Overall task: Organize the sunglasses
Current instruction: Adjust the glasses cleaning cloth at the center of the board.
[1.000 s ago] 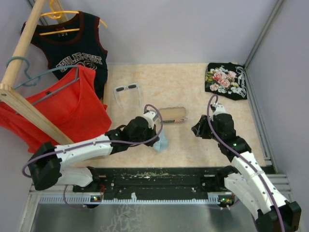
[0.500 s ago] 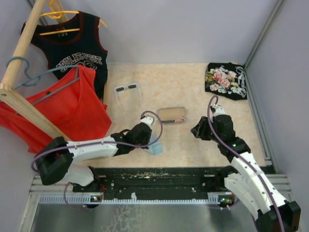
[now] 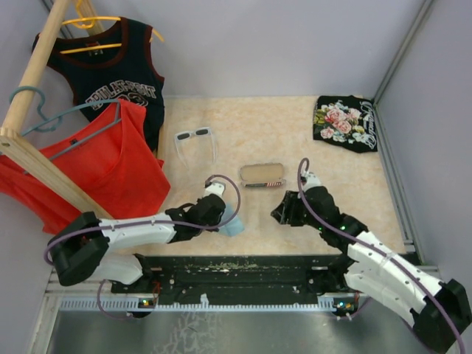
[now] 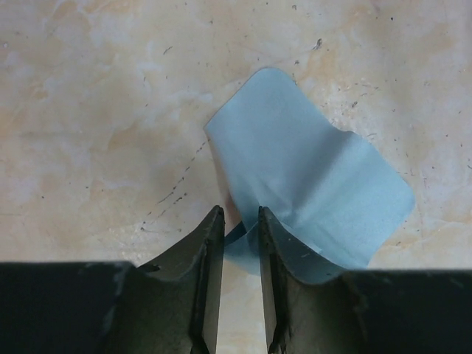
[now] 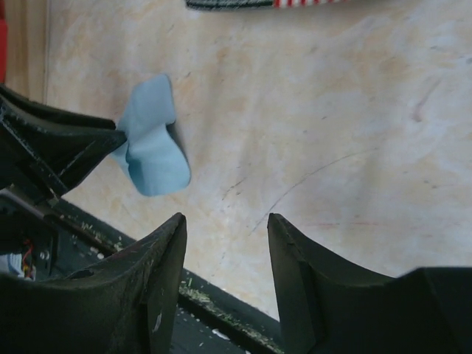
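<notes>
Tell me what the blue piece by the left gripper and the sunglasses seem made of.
Light-blue cloth: matte fabric, probably microfibre; it creases and curls by the left gripper's parted fingers. Sunglasses: white frame looks like plastic, lenses dark; too small to judge finish.

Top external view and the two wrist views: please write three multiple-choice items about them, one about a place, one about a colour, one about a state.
1. Where do the sunglasses lie?
A. in a drawer
B. on the table, in its far left part
C. on a shelf

2. What colour is the cloth?
A. light blue
B. yellow
C. black

3. How is the left gripper?
A. open and empty
B. shut on nothing
C. partly open, with the cloth's edge between its fingers

Answers:
1. B: the top view shows them unfolded on the tabletop.
2. A: the left wrist view shows it pale blue.
3. C: its two fingers are parted around the cloth's edge.
</notes>
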You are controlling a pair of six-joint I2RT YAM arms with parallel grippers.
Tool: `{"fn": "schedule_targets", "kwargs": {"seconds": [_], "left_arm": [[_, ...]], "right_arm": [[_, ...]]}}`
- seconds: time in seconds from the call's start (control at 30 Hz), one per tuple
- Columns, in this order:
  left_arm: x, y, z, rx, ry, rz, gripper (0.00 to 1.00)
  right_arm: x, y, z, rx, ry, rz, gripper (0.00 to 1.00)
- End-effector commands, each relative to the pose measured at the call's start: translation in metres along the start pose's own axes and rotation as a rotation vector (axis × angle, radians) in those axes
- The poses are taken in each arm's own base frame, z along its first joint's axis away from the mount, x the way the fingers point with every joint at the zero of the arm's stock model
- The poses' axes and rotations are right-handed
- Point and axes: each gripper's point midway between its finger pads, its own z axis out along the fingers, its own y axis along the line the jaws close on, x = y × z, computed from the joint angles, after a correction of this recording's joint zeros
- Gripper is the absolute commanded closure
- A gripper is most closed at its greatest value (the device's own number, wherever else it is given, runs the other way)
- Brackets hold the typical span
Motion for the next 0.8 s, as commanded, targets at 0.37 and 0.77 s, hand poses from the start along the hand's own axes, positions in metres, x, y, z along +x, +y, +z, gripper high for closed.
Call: {"fn": "schedule_targets", "kwargs": {"seconds": [0.37,0.77], "left_arm": [[0.023,0.002,-0.002,0.046,0.0,-0.073,0.81],[0.025,0.0,-0.001,0.062,-0.004,-0.069,0.83]], "right_arm": [[0.013,0.099,0.085,-0.303,0.065,-0.093,0.48],[0.027,0.121,0.132,-0.37,0.187,-0.105,0.46]]}}
